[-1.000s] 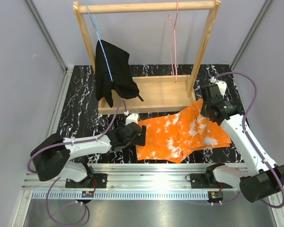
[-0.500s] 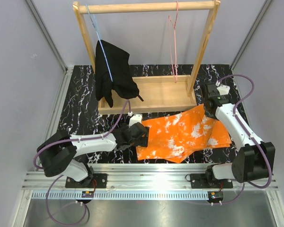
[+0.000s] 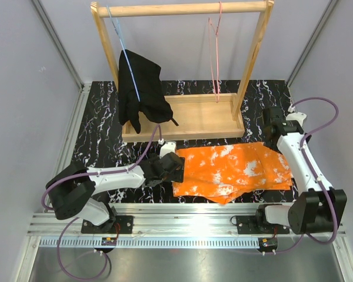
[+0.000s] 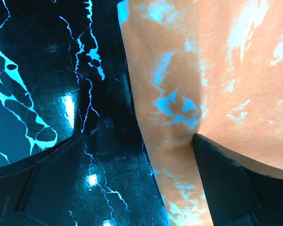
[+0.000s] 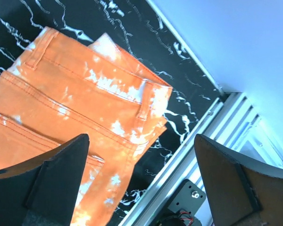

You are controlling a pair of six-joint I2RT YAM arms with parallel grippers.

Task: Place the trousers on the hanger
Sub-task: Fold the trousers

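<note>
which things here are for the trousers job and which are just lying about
For the job:
orange trousers
pink hanger

Just lying about:
black garment
blue hanger

The top external view looks down from high at the near edge over the whole tabletop. Both wrist views face downward at close range; all three share the trousers.

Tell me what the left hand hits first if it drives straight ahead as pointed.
Probably the trousers, whose edge lies on the marble table and is straddled by the open left hand; depth unclear.
</note>
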